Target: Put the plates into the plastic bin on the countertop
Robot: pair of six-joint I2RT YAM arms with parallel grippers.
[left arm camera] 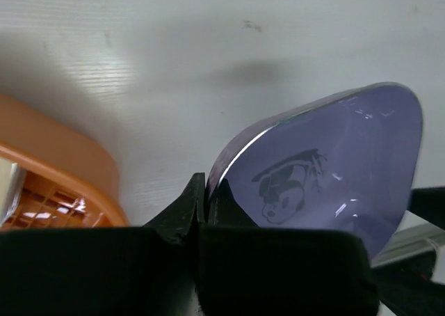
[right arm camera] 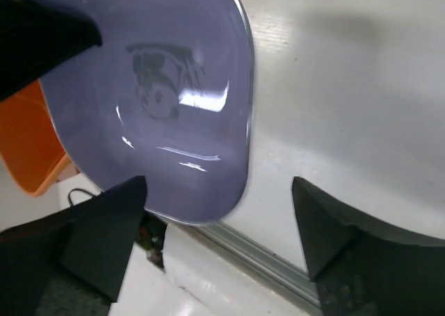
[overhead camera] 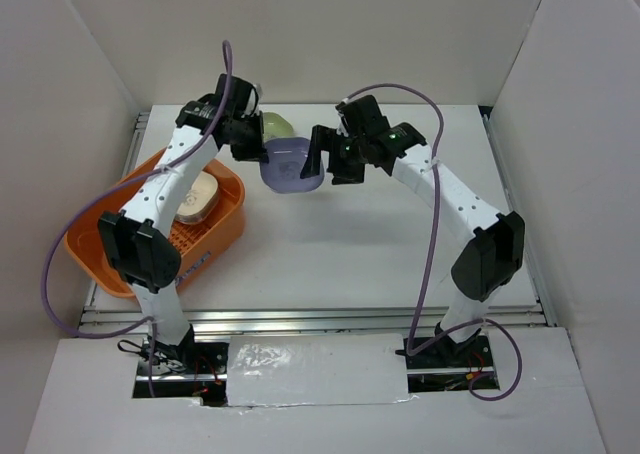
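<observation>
My left gripper (overhead camera: pixel 250 150) is shut on the rim of a lilac plate (overhead camera: pixel 291 164) and holds it tilted above the countertop (overhead camera: pixel 340 244). In the left wrist view the closed fingertips (left arm camera: pixel 203 199) pinch the plate's edge (left arm camera: pixel 327 166), which carries a grey print. My right gripper (overhead camera: pixel 327 162) is open just right of the plate, its jaws wide apart (right arm camera: pixel 219 215) at the plate's (right arm camera: pixel 153 86) near edge, not touching it. A pale green plate (overhead camera: pixel 277 125) lies behind the left gripper. The orange plastic bin (overhead camera: pixel 222 236) stands at the left and holds a cream plate (overhead camera: pixel 196 196).
The bin's rim shows in the left wrist view (left arm camera: pixel 59 156) and in the right wrist view (right arm camera: pixel 28 145). White walls close the back and both sides. A metal rail (overhead camera: pixel 320 319) runs along the countertop's front edge. The left arm reaches over the bin.
</observation>
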